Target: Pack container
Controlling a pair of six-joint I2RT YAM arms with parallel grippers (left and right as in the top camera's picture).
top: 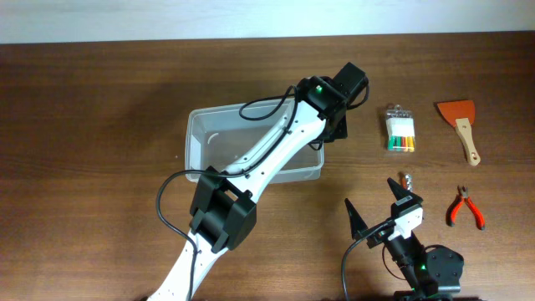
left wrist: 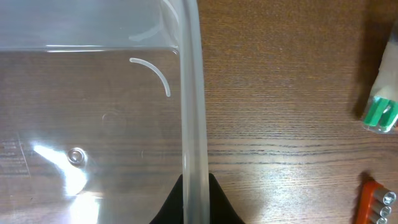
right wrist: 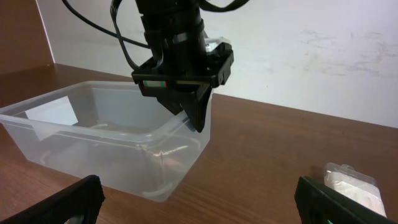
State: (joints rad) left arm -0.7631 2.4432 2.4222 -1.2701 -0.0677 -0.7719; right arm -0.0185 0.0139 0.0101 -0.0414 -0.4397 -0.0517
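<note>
On wooden table [top: 100, 100], left gripper [left wrist: 196, 190] clamped on container [left wrist: 93, 124] rim, right gripper [right wrist: 202, 202] spread wide, embossing [left wrist: 12, 155] unreadable

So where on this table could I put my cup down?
The widest bare wood is left of the container, out to the table edge. Right of it is crowded: marker pack, scraper, pliers, and the right gripper.

The left arm [top: 272, 150] is a long white link between blocky black joint housings, with a thin black cable [top: 160, 201] looping beside it. Just behind the left gripper [right wrist: 198, 121], with its black wedge fingers, glows a small green light [top: 318, 84]. The right gripper [top: 380, 205] has pointed black fingers on a white body. Behind it sits a black joint.
</note>
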